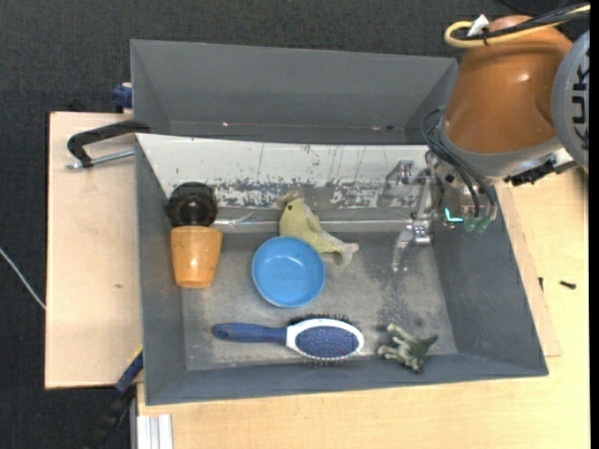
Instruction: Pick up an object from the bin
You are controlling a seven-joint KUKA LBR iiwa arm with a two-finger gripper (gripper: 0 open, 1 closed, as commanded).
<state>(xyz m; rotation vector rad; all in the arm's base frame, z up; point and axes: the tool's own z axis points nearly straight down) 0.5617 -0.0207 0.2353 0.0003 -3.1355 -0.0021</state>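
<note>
Looking down into a grey metal bin with a few loose things spread across its floor.

At right of centre, the gripper, reaching in below an orange arm cover at upper right. Poised over bare floor and holding nothing; spread or pressed together, impossible to tell from here. Probably placed there because that patch is clear, leaving room to come down before closing on anything.

Nothing picked yet. Nearest candidates: a yellow-green soft toy to the left of the gripper, resting against the upper edge of a blue bowl; and a small green toy figure below it, near the lower right corner, long axis roughly left to right and a little tilted.

Along the lower edge, a blue hairbrush, lying flat, long axis left to right, handle pointing left, white oval head to the right. At left, an orange cup just below a black round object.

Judged from this, the task barely begun.
</note>
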